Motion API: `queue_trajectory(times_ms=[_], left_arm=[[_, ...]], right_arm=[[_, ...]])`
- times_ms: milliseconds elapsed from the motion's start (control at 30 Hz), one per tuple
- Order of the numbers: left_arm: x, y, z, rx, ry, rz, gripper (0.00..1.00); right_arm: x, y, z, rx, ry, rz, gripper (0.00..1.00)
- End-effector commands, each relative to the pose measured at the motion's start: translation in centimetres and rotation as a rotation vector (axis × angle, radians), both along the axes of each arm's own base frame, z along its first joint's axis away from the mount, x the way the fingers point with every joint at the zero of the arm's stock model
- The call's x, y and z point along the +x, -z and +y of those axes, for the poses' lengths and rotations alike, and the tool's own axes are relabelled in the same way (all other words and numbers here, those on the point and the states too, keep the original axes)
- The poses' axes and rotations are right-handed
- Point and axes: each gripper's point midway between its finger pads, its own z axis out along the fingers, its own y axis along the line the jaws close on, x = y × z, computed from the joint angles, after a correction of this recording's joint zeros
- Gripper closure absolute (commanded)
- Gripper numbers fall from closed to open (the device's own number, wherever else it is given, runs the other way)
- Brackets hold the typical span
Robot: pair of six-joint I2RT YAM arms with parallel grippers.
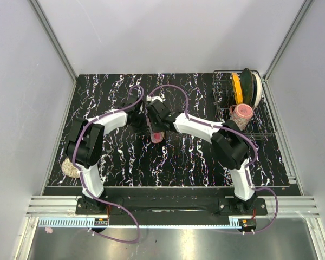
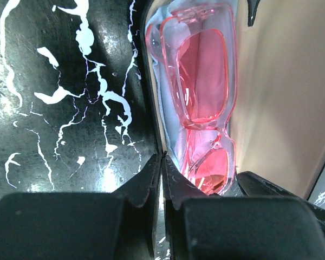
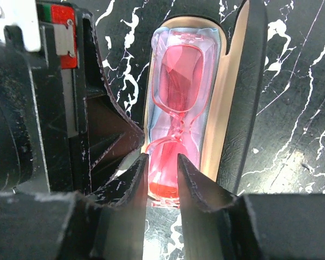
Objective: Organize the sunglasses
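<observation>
The sunglasses, thin pink frame with pink lenses, lie lengthwise in the open black case on a light blue cloth. Their near end sticks out past the case's end. My right gripper is closing on that near lens, one finger on each side. My left gripper is shut on the thin left rim of the case, beside the sunglasses. In the top view both wrists meet at mid-table over the sunglasses and hide most of the case.
A wire dish rack stands at the back right with yellow and green plates and a pink cup. A beige lump lies by the left arm's base. The left gripper's body crowds the case's left side.
</observation>
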Motion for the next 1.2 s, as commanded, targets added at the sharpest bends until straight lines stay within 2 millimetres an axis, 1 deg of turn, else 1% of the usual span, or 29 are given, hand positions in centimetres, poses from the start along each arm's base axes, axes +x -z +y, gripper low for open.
queue_trajectory(times_ms=[0, 67, 200, 333, 500, 633, 767, 800, 867, 900, 933, 1000, 1033, 1100, 1133, 1167], left_arm=[[0.1, 0.2, -0.3, -0.045, -0.011, 0.01, 0.92], [0.1, 0.2, -0.4, -0.062, -0.013, 0.015, 0.92], [0.0, 0.2, -0.7, -0.087, -0.016, 0.026, 0.92], [0.0, 0.1, -0.8, -0.112, -0.021, 0.034, 0.91], [0.1, 0.2, -0.8, -0.124, -0.024, 0.04, 0.91], [0.0, 0.2, -1.0, -0.134, -0.022, 0.046, 0.91], [0.0, 0.2, -1.0, -0.138, -0.024, 0.048, 0.91], [0.0, 0.2, -1.0, -0.138, -0.021, 0.048, 0.91], [0.0, 0.3, -1.0, -0.141, -0.021, 0.052, 0.91], [0.0, 0.2, -1.0, -0.141, -0.021, 0.049, 0.91], [0.0, 0.3, -1.1, -0.141, -0.021, 0.051, 0.91], [-0.1, 0.3, -1.1, -0.139, -0.021, 0.055, 0.9], [-0.1, 0.3, -1.1, -0.14, -0.023, 0.056, 0.91], [-0.1, 0.4, -1.0, -0.138, -0.023, 0.055, 0.91], [-0.1, 0.4, -1.0, -0.138, -0.023, 0.057, 0.9], [-0.1, 0.4, -1.0, -0.138, -0.025, 0.057, 0.91]], right_arm=[[1.2, -1.0, 1.0, 0.022, -0.013, -0.033, 0.68], [1.3, -0.8, 1.1, 0.02, -0.012, -0.037, 0.69], [1.7, -0.3, 1.1, 0.02, -0.001, -0.051, 0.74], [1.8, 0.3, 1.4, 0.024, -0.004, -0.047, 0.8], [1.8, 0.9, 1.4, 0.016, -0.003, -0.044, 0.82], [2.0, 1.7, 1.1, -0.003, 0.007, -0.04, 0.82], [2.2, 1.8, 1.1, -0.006, 0.018, -0.048, 0.83], [2.2, 1.6, 1.0, -0.003, 0.02, -0.051, 0.83], [2.3, 0.3, 1.0, 0.013, 0.025, -0.071, 0.83], [2.3, -0.3, 0.9, 0.019, 0.027, -0.082, 0.82], [2.3, -1.4, 0.7, 0.031, 0.031, -0.098, 0.82], [2.4, -2.6, 0.4, 0.036, 0.039, -0.121, 0.79], [2.3, -3.8, 0.3, 0.051, 0.038, -0.137, 0.77], [2.2, -4.7, 0.1, 0.062, 0.039, -0.148, 0.73], [1.9, -5.4, 0.0, 0.076, 0.035, -0.154, 0.66], [1.6, -5.6, 0.1, 0.086, 0.022, -0.15, 0.64]])
